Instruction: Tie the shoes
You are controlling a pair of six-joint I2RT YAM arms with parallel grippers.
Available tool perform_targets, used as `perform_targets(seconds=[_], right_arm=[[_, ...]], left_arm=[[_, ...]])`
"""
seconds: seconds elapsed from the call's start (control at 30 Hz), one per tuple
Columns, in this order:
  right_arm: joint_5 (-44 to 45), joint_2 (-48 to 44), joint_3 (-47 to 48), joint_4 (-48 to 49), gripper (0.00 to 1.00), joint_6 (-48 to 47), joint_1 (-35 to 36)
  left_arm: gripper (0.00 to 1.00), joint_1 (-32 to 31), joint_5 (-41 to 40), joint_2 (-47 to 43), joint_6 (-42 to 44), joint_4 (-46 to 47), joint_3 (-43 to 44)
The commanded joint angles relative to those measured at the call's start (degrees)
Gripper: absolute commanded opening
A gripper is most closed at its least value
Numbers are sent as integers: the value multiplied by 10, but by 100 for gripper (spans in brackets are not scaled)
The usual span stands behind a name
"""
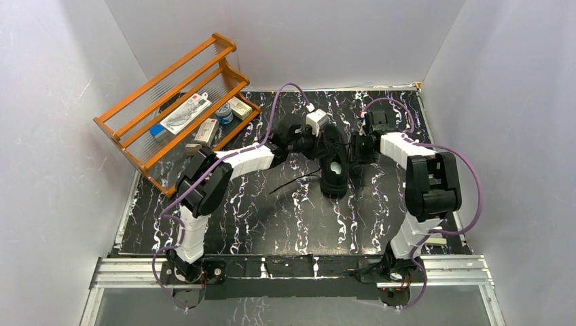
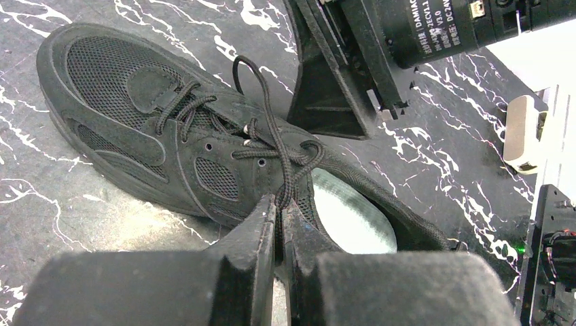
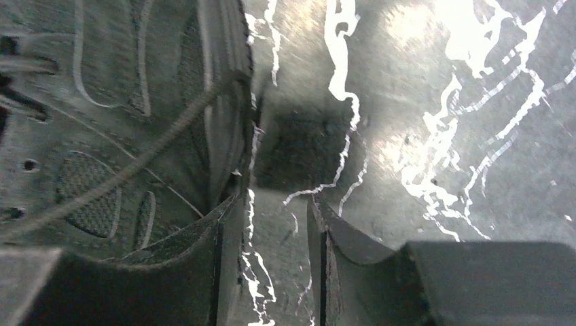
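Note:
The black sneaker [image 1: 333,165] lies mid-table, toe towards the back wall, its pale insole [image 2: 350,214] showing through the opening. My left gripper [image 2: 280,202] hovers over the shoe's collar and is shut on a black lace [image 2: 272,129] that loops up from the top eyelets. A loose lace end [image 1: 292,182] trails onto the table on the left. My right gripper [image 3: 278,204] stands low beside the shoe's [image 3: 102,136] right flank, open, with only bare tabletop between its fingers. A lace strand [image 3: 156,146] crosses the shoe's side just left of it.
An orange wooden rack [image 1: 176,102] holding small boxes leans at the back left. White walls close in the black marbled table [image 1: 272,224] on three sides. The white block [image 2: 523,132] behind the shoe is my left wrist camera.

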Motion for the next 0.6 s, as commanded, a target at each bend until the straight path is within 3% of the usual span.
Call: perform_targets(seconds=[0.0, 0.2, 0.37, 0.57], right_arm=[[-62, -17, -10, 57, 49, -27, 0], [-44, 23, 15, 31, 50, -16, 11], [-20, 31, 18, 27, 38, -18, 32], [1, 39, 15, 27, 47, -12, 48]], left_arm=[[0, 5, 16, -15, 3, 5, -2], [0, 7, 16, -16, 3, 2, -1], [0, 7, 17, -17, 3, 1, -1], [0, 7, 16, -20, 5, -2, -4]])
